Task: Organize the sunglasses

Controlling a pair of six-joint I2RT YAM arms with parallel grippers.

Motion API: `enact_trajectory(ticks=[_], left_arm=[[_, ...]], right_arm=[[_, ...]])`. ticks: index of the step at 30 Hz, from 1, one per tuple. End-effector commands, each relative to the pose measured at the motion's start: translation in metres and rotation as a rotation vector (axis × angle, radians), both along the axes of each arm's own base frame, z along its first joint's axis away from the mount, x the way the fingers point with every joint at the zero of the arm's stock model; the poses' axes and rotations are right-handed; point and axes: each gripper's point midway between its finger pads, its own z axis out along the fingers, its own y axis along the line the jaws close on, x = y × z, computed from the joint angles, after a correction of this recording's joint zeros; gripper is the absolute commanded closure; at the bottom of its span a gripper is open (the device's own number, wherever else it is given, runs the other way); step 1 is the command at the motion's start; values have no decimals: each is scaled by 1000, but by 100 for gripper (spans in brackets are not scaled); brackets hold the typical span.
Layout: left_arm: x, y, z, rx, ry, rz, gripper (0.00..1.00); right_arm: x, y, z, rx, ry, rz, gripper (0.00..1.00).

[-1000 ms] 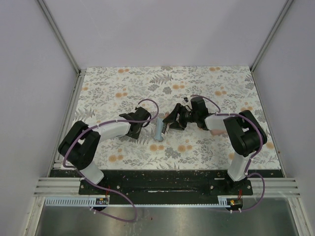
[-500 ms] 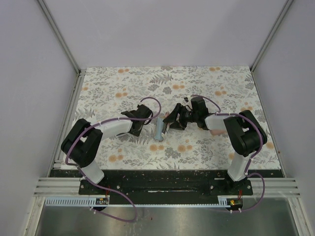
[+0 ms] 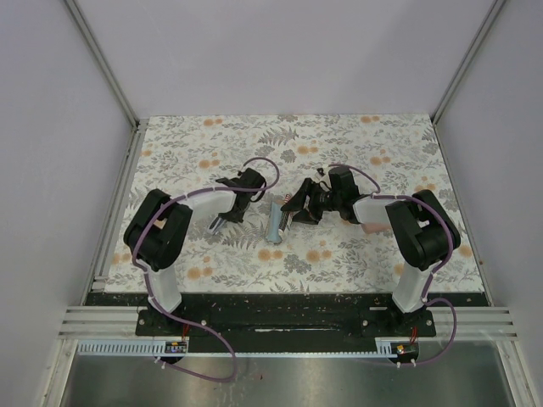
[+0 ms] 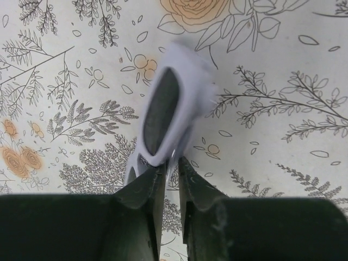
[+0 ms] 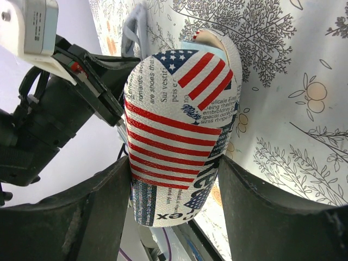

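The left arm has moved toward the back of the table, and the left gripper (image 4: 173, 163), jaws drawn narrow, now pinches the slim pale silvery-framed sunglasses (image 4: 163, 109) by one end over the floral tablecloth (image 4: 283, 65). They seem not yet picked up or stowed, and the reddish-brown pair cannot be made out. The right gripper (image 5: 174, 163), jaws wide, clasps the stars-and-stripes printed case (image 5: 174, 125) mid-table, a pale blue strip (image 3: 273, 222) lying between the grippers and a pink oblong case (image 3: 369, 227) under that arm.
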Motion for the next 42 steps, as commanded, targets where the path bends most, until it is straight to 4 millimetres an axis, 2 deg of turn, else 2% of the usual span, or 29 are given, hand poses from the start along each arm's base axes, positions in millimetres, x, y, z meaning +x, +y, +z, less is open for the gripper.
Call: enact_trajectory(ticks=[1,3,6,15,19,28,36,42], left_arm=[[0,-2,-10,-7,57,16,87],[2,-3,-5,-6,52,22,100],[4,-12,9,-72,25,27,100],[-10,-70,73,-485,-26,-75,100],[-21,-101,91,-711,4,-123,100],[-29,-139,108,-1028,69,-165,100],[-24,-160,119,-1270,51,-132,100],[-19,-169,109,-1396,42,-55,100]], right_arm=[[7,2,31,45,-87,12,35],[7,1,31,43,-88,8,35],[7,0,33,39,-95,5,35],[6,-1,33,36,-94,3,36],[6,-3,32,34,-91,3,36],[-1,-11,25,41,-113,46,37],[-10,-15,16,34,-135,83,37],[-13,-14,16,75,-140,67,37]])
